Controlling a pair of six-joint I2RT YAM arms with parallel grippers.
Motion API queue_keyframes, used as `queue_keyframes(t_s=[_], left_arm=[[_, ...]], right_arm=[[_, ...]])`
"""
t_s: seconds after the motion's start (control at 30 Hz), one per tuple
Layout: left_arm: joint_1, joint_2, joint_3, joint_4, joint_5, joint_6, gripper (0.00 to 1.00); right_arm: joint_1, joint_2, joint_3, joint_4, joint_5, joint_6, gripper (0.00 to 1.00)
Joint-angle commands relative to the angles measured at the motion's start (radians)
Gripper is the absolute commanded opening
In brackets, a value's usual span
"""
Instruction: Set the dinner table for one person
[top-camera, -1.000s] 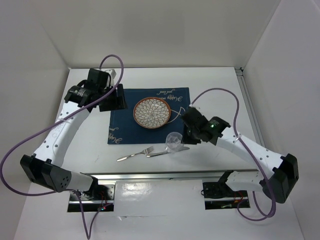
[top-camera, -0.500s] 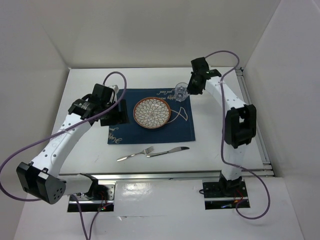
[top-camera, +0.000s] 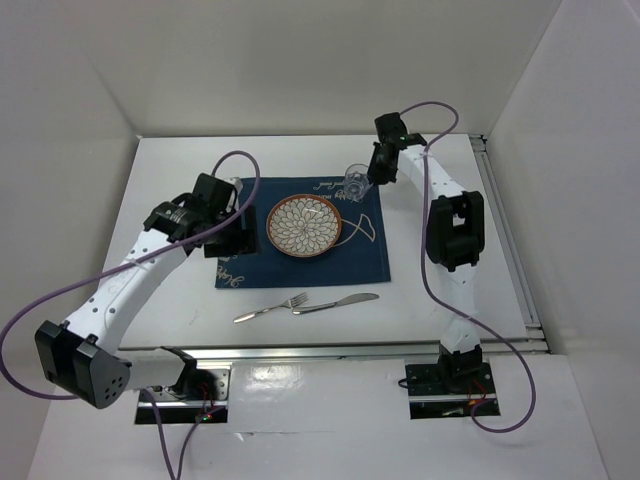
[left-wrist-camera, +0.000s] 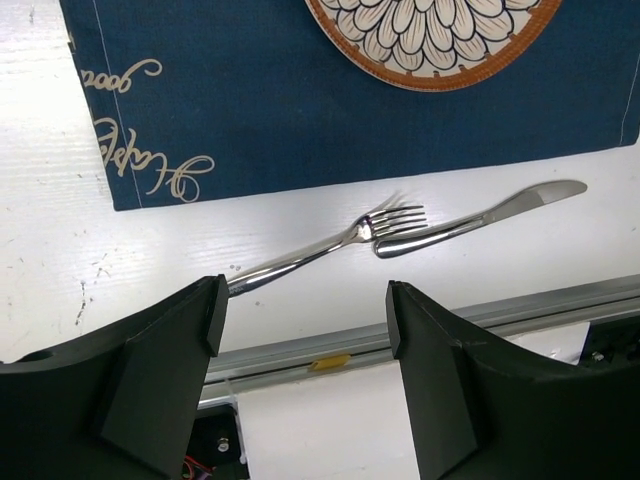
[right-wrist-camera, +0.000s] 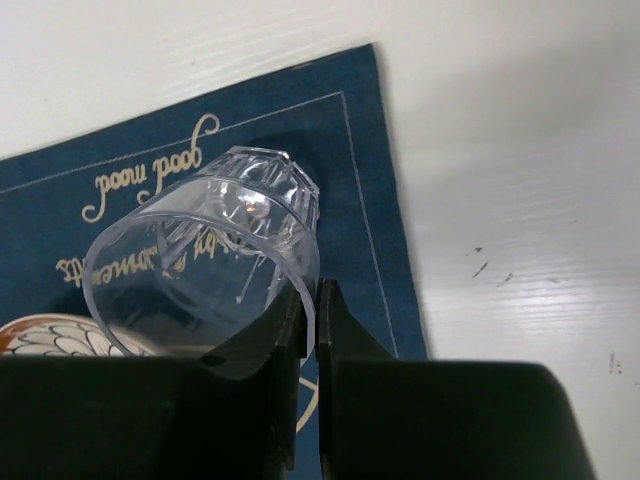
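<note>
Your dinner table, the large matte white rectangular tabletop (top-camera: 430, 290) with the metal rail along its edges, is spreading out under both arms and is carrying everything else. In its middle the navy blue cloth placemat (top-camera: 300, 265) with white script and a white fish drawing is lying flat, and the round patterned plate (top-camera: 304, 225) with the white petal design and orange-brown rim is sitting on the mat, about at its centre. At the mat's far right corner your right gripper (top-camera: 375, 172) is pinching the clear faceted drinking glass (top-camera: 357, 181). In the right wrist view its two fingers are standing almost together on either side of the rim, one inside and one outside, so the right gripper (right-wrist-camera: 310, 310) is gripping only the thin wall of the glass (right-wrist-camera: 205, 260). The glass is tilting over the corner of the placemat (right-wrist-camera: 300, 130); whether its base is touching the cloth you cannot tell. On the bare table, near the mat's near edge, the silver metal table knife (top-camera: 335, 303) and the silver metal fork (top-camera: 270, 310) are lying end to end, the fork (left-wrist-camera: 330, 245) with its tines just beside the handle end of the knife (left-wrist-camera: 480, 218). Your left gripper (top-camera: 235, 225) is hanging over the mat's left part, just beside the plate. In the left wrist view the left gripper (left-wrist-camera: 305, 310) is spreading its black fingers wide, holding and touching nothing.
</note>
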Motion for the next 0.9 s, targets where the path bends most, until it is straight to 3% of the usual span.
queue_keyframes(t_s=[0.0,0.13,0.2,0.23,0.3,0.43,0.53,0.7,0.87], left_arm=[[-0.023,0.004,0.003,-0.008,-0.034,-0.002,0.82],[-0.055,0.024,0.021,-0.029,-0.074,0.007,0.82],[-0.065,0.035,0.03,-0.03,-0.095,0.016,0.83],[-0.066,0.035,0.031,-0.043,-0.106,0.016,0.86],[-0.075,0.045,0.031,-0.059,-0.141,-0.018,0.89],[-0.096,0.046,-0.067,-0.023,-0.151,-0.028,0.89],[-0.171,0.046,-0.15,0.0,-0.151,-0.039,0.82],[-0.327,0.145,-0.187,0.027,-0.114,-0.042,0.79],[-0.431,0.274,-0.177,-0.008,-0.207,-0.099,0.83]], right_arm=[[-0.019,0.002,0.061,0.018,-0.005,-0.013,0.05],[-0.019,-0.007,0.061,0.018,-0.017,-0.013,0.34],[-0.019,-0.03,0.061,0.018,-0.017,-0.022,0.56],[-0.019,-0.042,0.061,0.018,-0.017,-0.022,0.76],[-0.019,-0.093,0.061,0.018,-0.017,-0.022,0.94],[-0.019,-0.206,0.052,0.028,-0.017,-0.04,1.0],[-0.019,-0.339,-0.023,0.051,-0.017,-0.051,1.0],[-0.019,-0.557,-0.292,0.123,-0.026,-0.06,1.0],[-0.019,-0.719,-0.474,0.146,-0.035,-0.042,1.0]])
